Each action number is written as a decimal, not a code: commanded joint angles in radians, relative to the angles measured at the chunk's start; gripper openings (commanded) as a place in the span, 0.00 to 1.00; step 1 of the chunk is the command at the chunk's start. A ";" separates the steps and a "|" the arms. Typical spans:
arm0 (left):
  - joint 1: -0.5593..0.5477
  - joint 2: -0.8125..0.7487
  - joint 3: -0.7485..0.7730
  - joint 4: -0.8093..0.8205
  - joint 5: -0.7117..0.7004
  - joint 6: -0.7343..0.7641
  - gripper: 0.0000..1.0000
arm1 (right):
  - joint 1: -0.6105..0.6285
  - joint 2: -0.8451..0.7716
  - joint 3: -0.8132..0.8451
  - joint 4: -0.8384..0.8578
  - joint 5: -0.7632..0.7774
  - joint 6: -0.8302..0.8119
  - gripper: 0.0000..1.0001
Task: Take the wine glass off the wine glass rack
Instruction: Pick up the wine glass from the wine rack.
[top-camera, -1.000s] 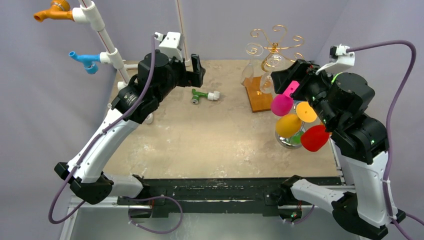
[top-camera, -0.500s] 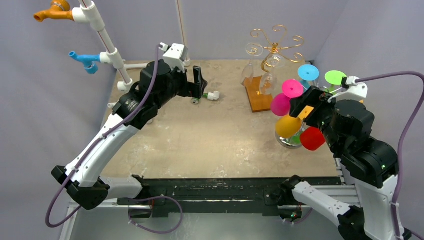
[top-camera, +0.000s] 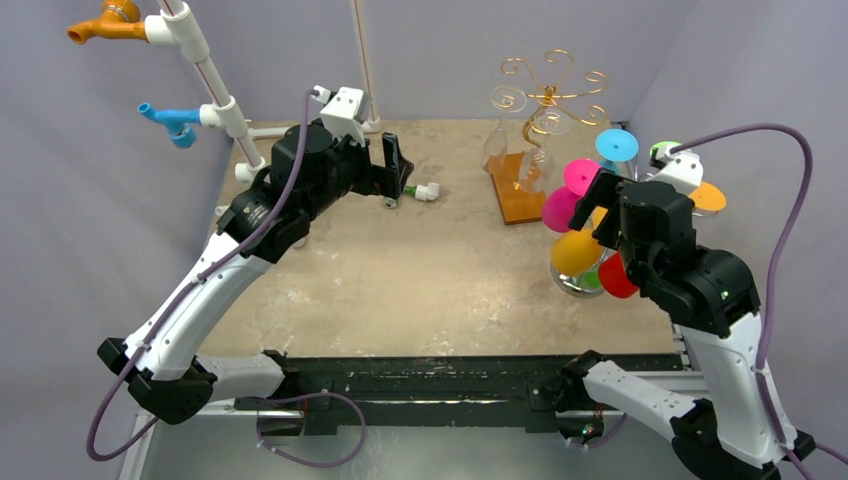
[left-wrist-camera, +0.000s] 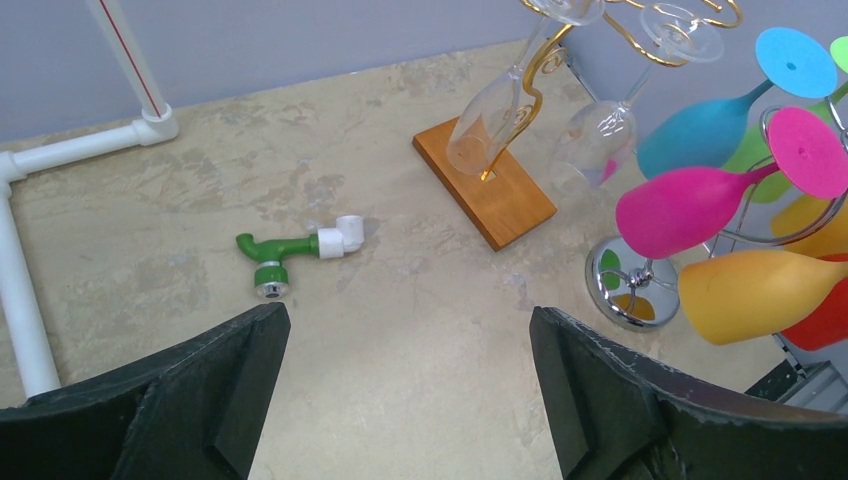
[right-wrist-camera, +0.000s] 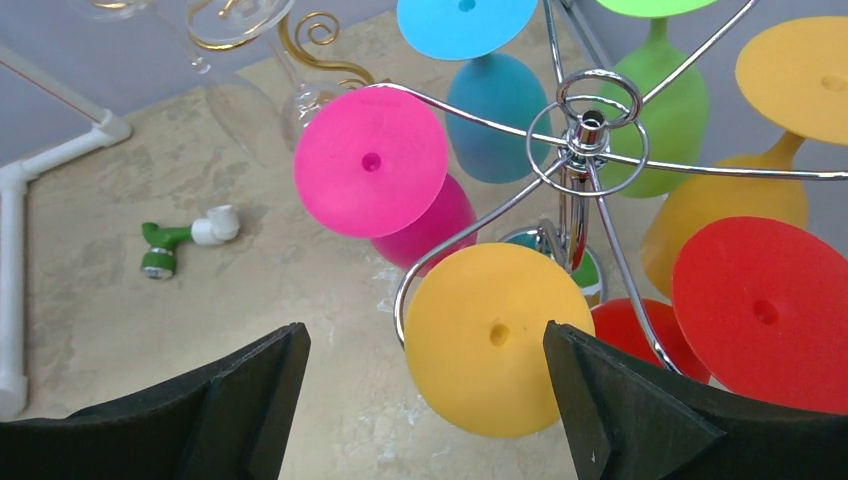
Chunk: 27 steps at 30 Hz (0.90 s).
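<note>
The right gripper (top-camera: 607, 205) has pulled back toward 5 o'clock, away from the gold rack (top-camera: 548, 95), and now hangs over the coloured glasses (top-camera: 577, 250), uncovering the blue foot (top-camera: 617, 145). The left gripper (top-camera: 392, 165) has dipped toward 6 o'clock.

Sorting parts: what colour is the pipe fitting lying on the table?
Green pipe fitting, white end; clearest in left wrist view.

Chrome wire rack (right-wrist-camera: 590, 128), upright at my right. Coloured wine glasses (right-wrist-camera: 500, 120) hang bowl-down from its arms, feet uppermost: pink glass (right-wrist-camera: 370, 160), yellow glass (right-wrist-camera: 495, 335), red glass (right-wrist-camera: 765, 310).
</note>
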<state>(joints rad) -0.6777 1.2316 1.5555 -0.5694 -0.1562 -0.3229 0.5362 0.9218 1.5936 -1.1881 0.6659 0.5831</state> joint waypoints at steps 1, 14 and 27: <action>-0.006 -0.032 -0.009 0.030 -0.001 -0.006 1.00 | 0.001 0.045 0.028 -0.014 0.085 -0.003 0.99; -0.006 -0.018 -0.005 0.027 -0.003 -0.001 1.00 | -0.005 0.044 0.014 -0.041 0.165 0.001 0.99; -0.007 -0.015 0.002 0.019 -0.009 0.001 1.00 | -0.076 0.100 0.105 0.057 0.086 -0.109 0.99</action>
<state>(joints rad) -0.6815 1.2293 1.5555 -0.5701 -0.1596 -0.3225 0.4938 1.0035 1.6478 -1.1961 0.7879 0.5304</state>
